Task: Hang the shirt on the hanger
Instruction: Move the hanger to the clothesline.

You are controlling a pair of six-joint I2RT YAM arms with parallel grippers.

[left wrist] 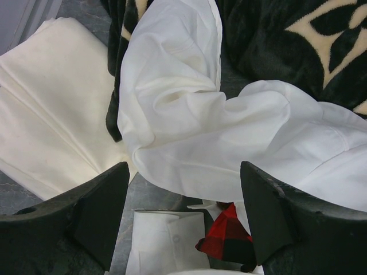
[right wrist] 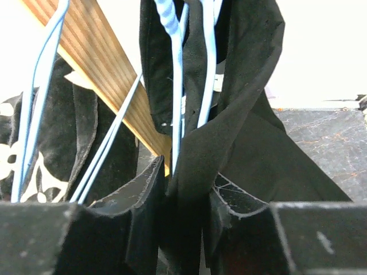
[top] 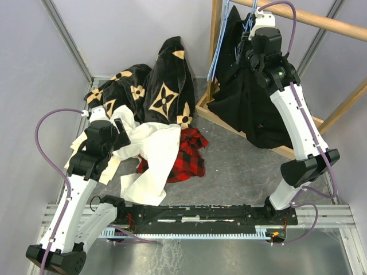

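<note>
Left gripper (left wrist: 184,177) gapes over your shirt (left wrist: 189,143); right gripper (right wrist: 184,192) pinches black cloth (right wrist: 241,143) with the hanger (right wrist: 177,86), so your pull could drag both.

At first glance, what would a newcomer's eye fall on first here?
The white shirt lies crumpled left of centre, partly over a red plaid shirt and before a black flowered garment; the left arm holds open jaws above it. At the far right, the right arm reaches up to a wooden rack, jaws shut on hanging black cloth beside blue hangers.
</note>
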